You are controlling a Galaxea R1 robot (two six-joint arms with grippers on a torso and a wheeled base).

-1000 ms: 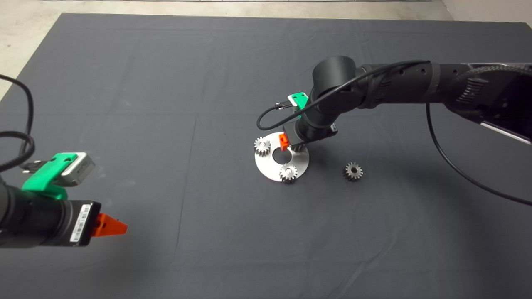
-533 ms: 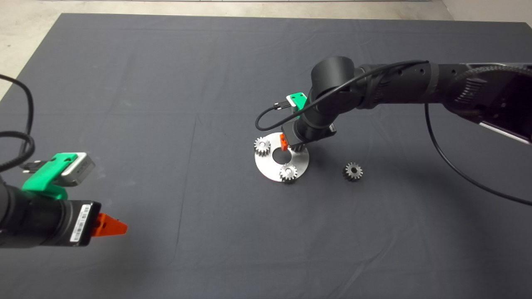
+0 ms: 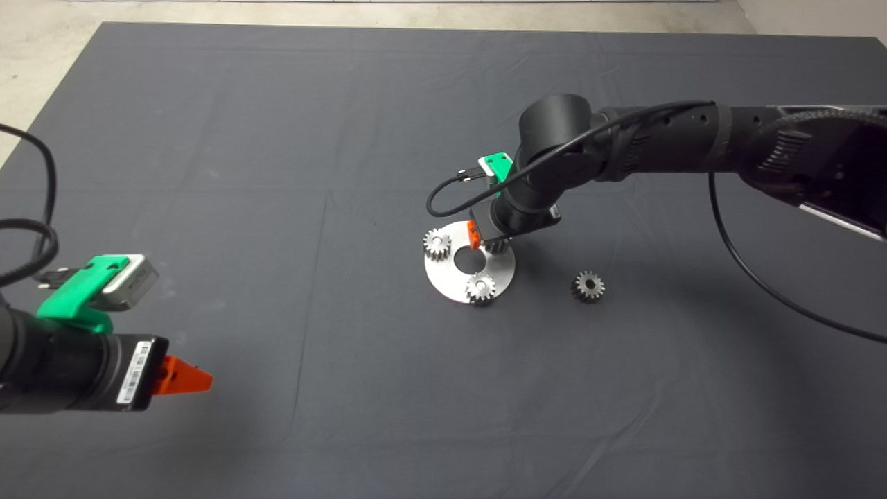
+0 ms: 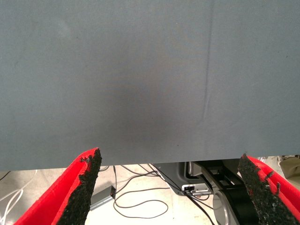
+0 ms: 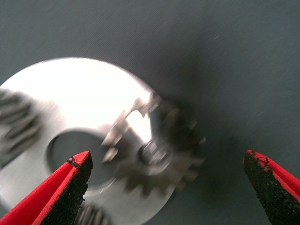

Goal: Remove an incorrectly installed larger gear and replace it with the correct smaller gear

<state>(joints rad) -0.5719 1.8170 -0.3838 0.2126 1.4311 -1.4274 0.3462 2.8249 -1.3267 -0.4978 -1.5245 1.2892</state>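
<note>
A round silver plate (image 3: 450, 283) with a centre hole lies mid-mat and carries two small short-toothed gears (image 3: 437, 244) (image 3: 481, 287). My right gripper (image 3: 487, 242) hangs open just over the plate's far right part. In the right wrist view a third gear (image 5: 157, 157) sits on a pin on the plate (image 5: 89, 98), between my open fingers (image 5: 77, 173) and touching neither. It is blurred, so I cannot tell its tooth form. A darker, slightly wider gear (image 3: 588, 285), seemingly the larger gear, lies loose on the mat to the right of the plate.
My left gripper (image 3: 201, 380) is parked open at the mat's lower left, holding nothing. Its wrist view (image 4: 168, 159) shows bare mat, with cables and floor beyond the edge. The right arm's black cable (image 3: 443, 190) loops above the plate.
My right gripper has barely moved over the plate. The gears, the plate and the left arm have not moved.
</note>
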